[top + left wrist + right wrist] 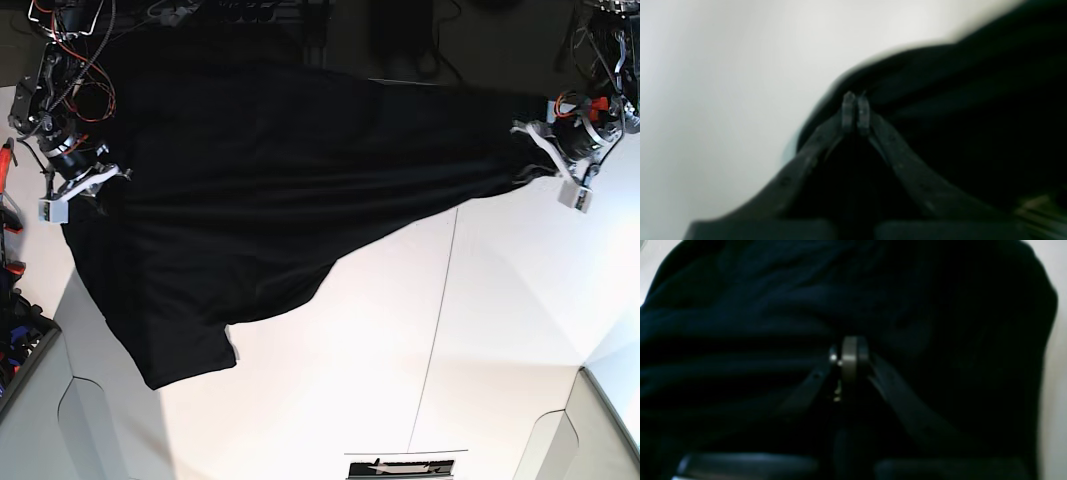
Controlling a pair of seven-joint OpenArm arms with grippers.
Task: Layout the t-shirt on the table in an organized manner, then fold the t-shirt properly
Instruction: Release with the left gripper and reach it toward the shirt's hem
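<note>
Item one, the t-shirt (250, 190): we record a large black garment stretched between the two arms across the far part of the bench (500, 330), with its lower portion sagging in a long curve toward the near side and one sleeve (190, 360) lying on the white surface at the base view's lower left. No print shows on the side facing us. Item two, the left claw (856, 113): we see its two fingertips pressed together in the left wrist view, set against the rim of the dark cloth, with pale bench surface beyond; in the base view this claw sits at the right end of the shirt, where the fabric narrows to a bunched point, so we list it as clamped on the t-shirt. Item three, the right claw (849, 356): its tips are drawn together too, surrounded on nearly every side by folds of black cloth, and in the base view it stands at the left end of the shirt, gripping it there. Item four, the bench: white, smooth, crossed by a thin dark seam line (435, 330) running from near the shirt's edge toward the front. Both wrist views are blurred, so finer detail of the grip is not legible.
</note>
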